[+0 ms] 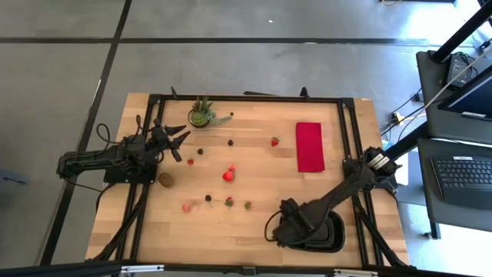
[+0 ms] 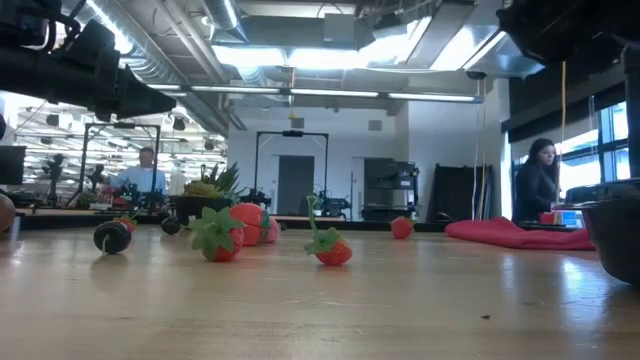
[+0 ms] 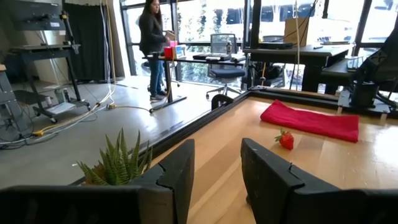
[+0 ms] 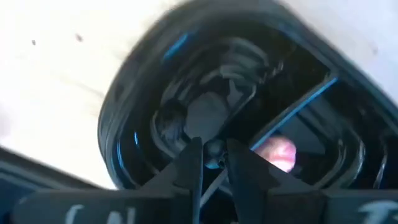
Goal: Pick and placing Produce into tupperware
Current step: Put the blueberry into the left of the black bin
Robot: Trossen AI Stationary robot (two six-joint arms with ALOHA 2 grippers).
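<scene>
Over the black tray, your right gripper pinches a tiny dark berry.
Let go too high and it may bounce out; your left gripper waits half-spread by the plant.

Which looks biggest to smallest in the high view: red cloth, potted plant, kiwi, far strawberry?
1. red cloth
2. potted plant
3. kiwi
4. far strawberry, clearly smaller than the kiwi

The overhead camera keeps nearness from skewing this.
</scene>
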